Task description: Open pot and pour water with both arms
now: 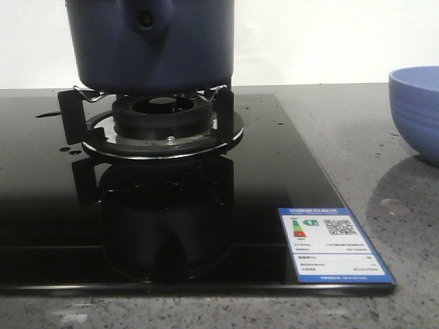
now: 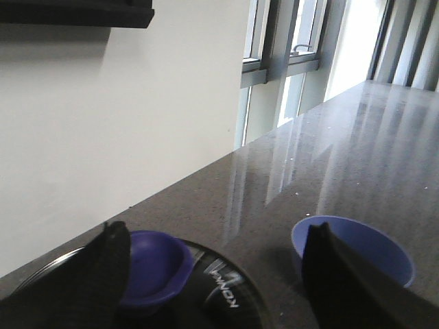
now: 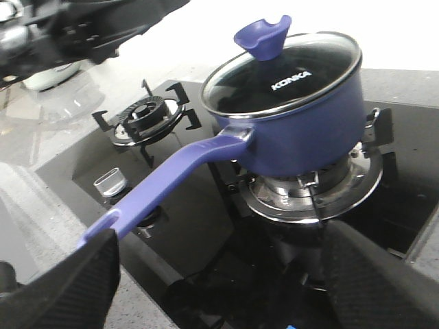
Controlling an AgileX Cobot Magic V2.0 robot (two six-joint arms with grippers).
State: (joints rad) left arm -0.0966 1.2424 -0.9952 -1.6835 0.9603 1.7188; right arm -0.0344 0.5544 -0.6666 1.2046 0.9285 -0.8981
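Both grippers hang spread and empty: the left gripper [image 2: 212, 274] above the lid knob [image 2: 154, 264], the right gripper [image 3: 219, 281] near the long handle [image 3: 171, 178]. On the burner [image 1: 163, 116] sits the pot [image 1: 151, 41], probably heavy with water; its glass lid [image 3: 281, 68] looks fragile and slippery, best lifted by the knob.

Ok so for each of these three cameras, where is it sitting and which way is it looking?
Front: low over the cooktop, facing the pot on its burner; no arm shows.
Left wrist: above the lid knob, looking across the counter at the bowl; left gripper open.
Right wrist: beyond the pot handle, looking along it; right gripper open.
All three share the pot.
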